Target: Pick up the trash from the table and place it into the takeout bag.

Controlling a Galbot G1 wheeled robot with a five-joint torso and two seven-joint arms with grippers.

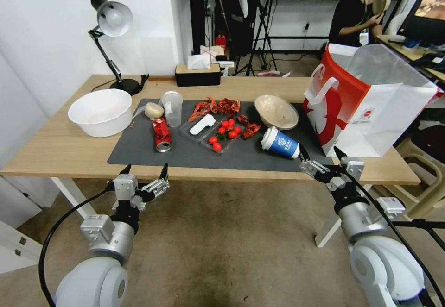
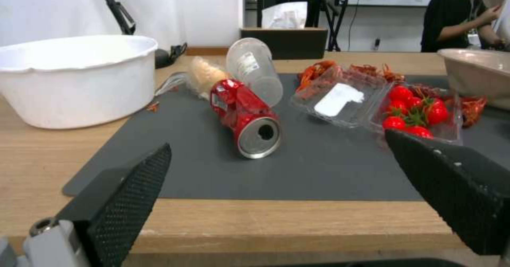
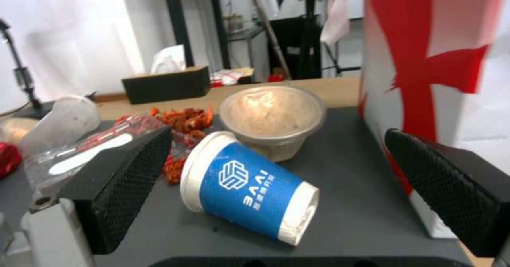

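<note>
On the table's (image 1: 55,149) dark mat lie a blue paper cup (image 1: 280,143) (image 3: 250,187) on its side, a beige shallow bowl (image 1: 276,111) (image 3: 272,117), a dented red soda can (image 1: 162,134) (image 2: 245,117), a clear plastic cup (image 1: 172,108) (image 2: 254,71) and a small beige lump (image 1: 154,110) (image 2: 204,75). The takeout bag (image 1: 366,98) (image 3: 441,59) stands open at the table's right end. My left gripper (image 1: 144,172) (image 2: 276,167) hovers open before the front edge, facing the can. My right gripper (image 1: 320,156) (image 3: 276,163) is open near the blue cup, beside the bag.
A large white bowl (image 1: 100,111) sits at the left, with a desk lamp (image 1: 111,24) behind it. A clear tray of red tomatoes (image 1: 222,133) and red crayfish shells (image 1: 215,107) lie mid-mat. A black tissue box (image 1: 198,73) stands at the back edge.
</note>
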